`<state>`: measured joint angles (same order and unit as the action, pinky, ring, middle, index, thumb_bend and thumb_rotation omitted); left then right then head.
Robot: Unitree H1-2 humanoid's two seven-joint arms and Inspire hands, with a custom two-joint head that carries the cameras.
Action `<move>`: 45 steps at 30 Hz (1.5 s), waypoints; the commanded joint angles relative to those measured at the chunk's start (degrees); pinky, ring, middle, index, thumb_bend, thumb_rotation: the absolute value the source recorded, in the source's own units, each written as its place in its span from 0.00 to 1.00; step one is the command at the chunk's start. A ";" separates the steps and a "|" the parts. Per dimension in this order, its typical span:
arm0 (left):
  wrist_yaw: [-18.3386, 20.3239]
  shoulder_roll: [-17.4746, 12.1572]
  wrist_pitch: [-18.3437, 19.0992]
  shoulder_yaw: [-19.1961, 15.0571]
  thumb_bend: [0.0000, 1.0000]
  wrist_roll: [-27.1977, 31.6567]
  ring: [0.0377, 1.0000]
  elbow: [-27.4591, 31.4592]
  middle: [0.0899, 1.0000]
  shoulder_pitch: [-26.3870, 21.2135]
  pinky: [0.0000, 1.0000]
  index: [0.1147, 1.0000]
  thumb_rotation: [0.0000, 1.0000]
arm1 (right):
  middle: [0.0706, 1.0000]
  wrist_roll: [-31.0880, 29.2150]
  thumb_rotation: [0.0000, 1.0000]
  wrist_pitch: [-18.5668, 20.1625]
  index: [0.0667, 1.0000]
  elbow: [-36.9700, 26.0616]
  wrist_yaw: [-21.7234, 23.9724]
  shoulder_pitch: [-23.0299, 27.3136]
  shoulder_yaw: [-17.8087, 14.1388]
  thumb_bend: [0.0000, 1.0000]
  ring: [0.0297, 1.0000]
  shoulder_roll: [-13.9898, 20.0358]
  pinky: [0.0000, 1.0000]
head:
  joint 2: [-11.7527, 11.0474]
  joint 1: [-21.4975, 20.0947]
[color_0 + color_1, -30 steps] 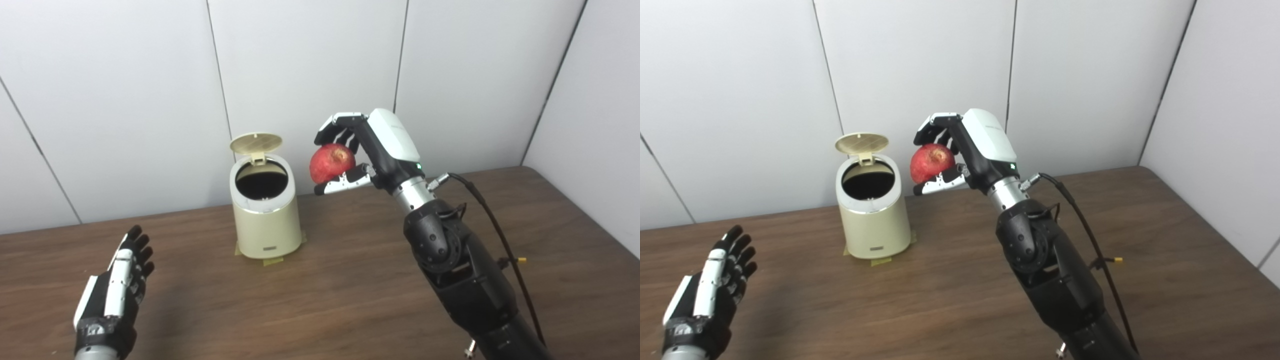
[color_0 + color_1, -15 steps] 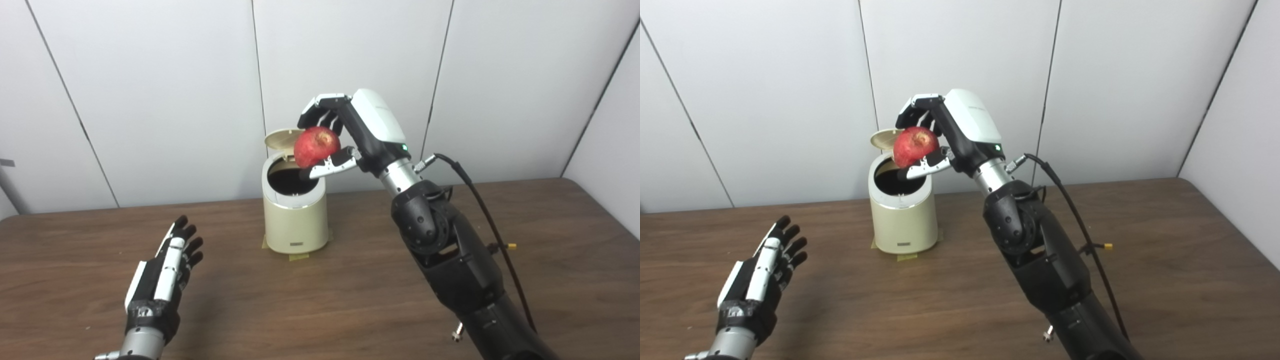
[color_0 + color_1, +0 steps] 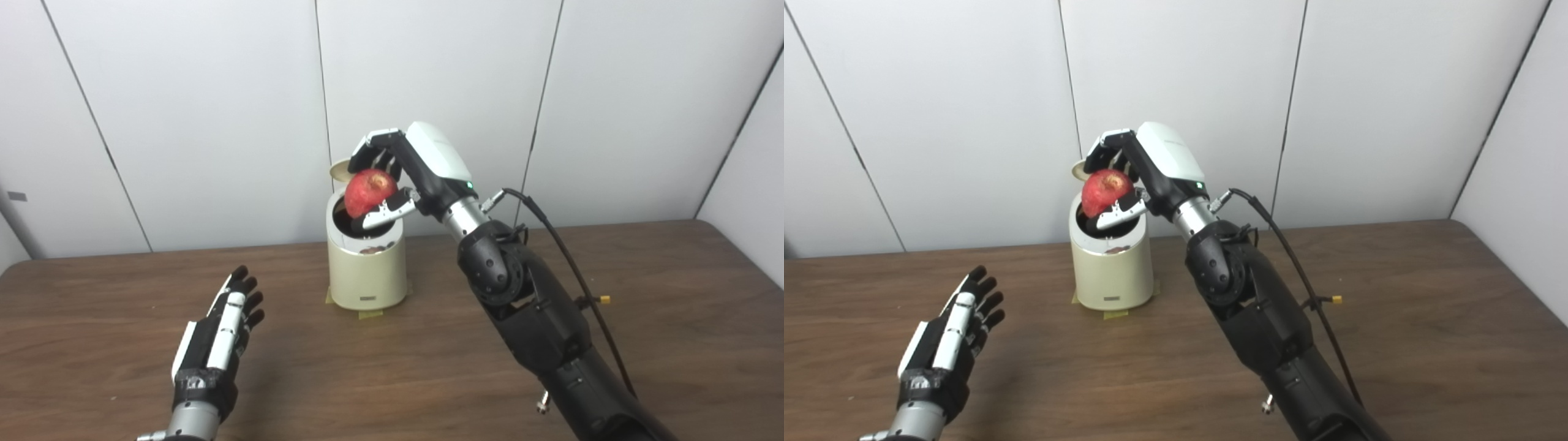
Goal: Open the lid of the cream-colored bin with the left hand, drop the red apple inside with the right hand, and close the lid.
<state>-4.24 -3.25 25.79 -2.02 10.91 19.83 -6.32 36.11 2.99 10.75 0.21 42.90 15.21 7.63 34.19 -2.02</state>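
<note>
Right hand (image 3: 392,177) has carried the red apple (image 3: 369,192), still pinched between fingers and thumb, from beside the cream-colored bin (image 3: 367,269) to directly over its mouth, lid (image 3: 340,169) up; your left hand (image 3: 223,327) idles spread, well clear.

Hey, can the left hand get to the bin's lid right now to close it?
Probably not yet. The lid stands open behind the bin, but the right hand holds the apple over the opening, blocking it. The left hand waits open, apart.
</note>
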 commanded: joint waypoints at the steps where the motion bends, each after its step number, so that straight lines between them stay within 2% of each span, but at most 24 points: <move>1: 0.31 0.27 -1.65 -0.07 0.50 -1.14 0.93 1.84 0.95 -1.64 0.92 0.96 0.78 | 0.47 -0.99 0.00 -2.57 0.45 -0.39 -1.41 3.78 -0.54 0.50 0.41 -0.24 0.34 | 0.12 0.03; 8: 0.53 1.00 -1.61 -0.16 0.52 -1.50 0.94 1.98 0.95 -1.77 0.92 0.97 0.77 | 0.47 -0.06 0.00 -4.07 0.45 2.40 -2.63 4.15 0.24 0.50 0.40 -0.73 0.33 | 0.35 0.53; 18: 0.58 1.62 -1.06 -0.30 0.50 -2.28 0.94 3.16 0.95 -1.51 0.92 0.97 0.77 | 0.47 0.07 0.00 -3.65 0.46 3.77 -2.34 4.41 0.59 0.50 0.40 -1.25 0.33 | 0.80 0.77; 23: 0.44 2.36 -0.85 -0.31 0.53 -2.32 0.93 3.96 0.94 -0.74 0.92 0.96 0.74 | 0.47 0.84 0.00 -3.51 0.46 4.85 -4.49 3.93 0.26 0.50 0.40 -1.78 0.33 | 1.31 1.17; 28: 0.60 2.65 -0.42 -0.37 0.51 -2.35 0.94 4.93 0.95 0.13 0.93 0.97 0.73 | 0.47 1.05 0.00 -4.43 0.46 6.44 -7.18 3.73 0.15 0.50 0.40 -2.02 0.34 | 1.19 1.68; 45: 1.07 2.57 0.18 -0.68 0.55 -1.80 0.93 6.79 0.94 1.72 0.93 0.95 0.68 | 0.48 2.33 0.00 -5.48 0.47 9.78 -10.85 3.98 1.24 0.50 0.40 -2.49 0.33 | 1.64 2.21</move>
<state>-3.75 -0.74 26.38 -2.87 9.19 24.70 -3.01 38.45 -0.47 20.98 -9.06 43.42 16.84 5.08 35.77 0.18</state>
